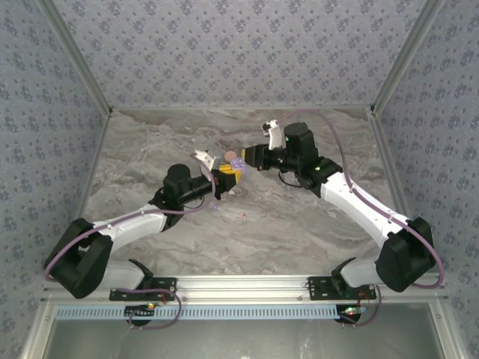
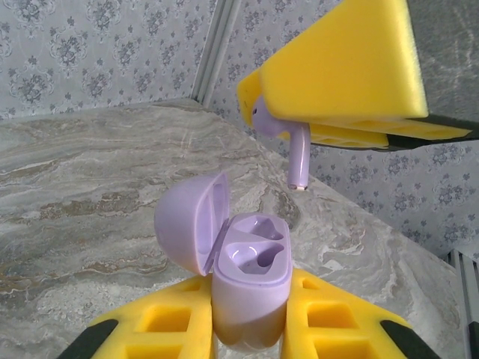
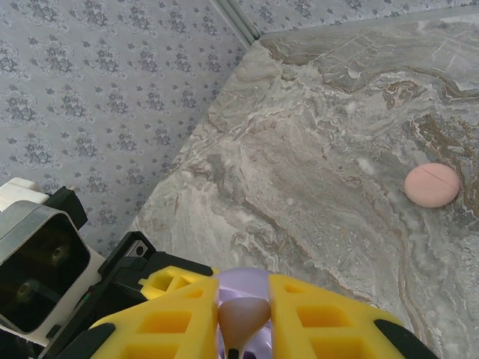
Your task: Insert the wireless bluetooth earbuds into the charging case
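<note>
Seen from above, over the middle of the marble counter (image 1: 150, 157): left hand (image 1: 227, 179) and right hand (image 1: 243, 162) tip to tip, a fleck of lilac between them, too small to read. Caught by the left wrist camera: left hand (image 2: 251, 314) pressed onto the lower body of the lilac charging case (image 2: 251, 280), held upright, lid (image 2: 191, 224) swung open to the left, both moulded sockets bare. Just above and to the right, clear of the case, pinched under a yellow pad (image 2: 337, 67) of the right hand: a glossy lilac earbud (image 2: 288, 138), bulb tucked against the foam, slim stem pointing down. From the right wrist, right hand (image 3: 243, 321) clamped on that earbud, visible as a lilac curve and a dull pinkish cone between the pads. Beyond it, flat on the counter: a closed pink disc (image 3: 432, 183) with a seam across its top, just beside the hands from overhead (image 1: 228, 156). Bare marble on every side, patterned walls (image 1: 224, 45) well back, metal rail (image 1: 247, 284) along the near edge. Loose near the left arm: a few tiny pale-pink flecks (image 1: 243, 218), too small for detail.
</note>
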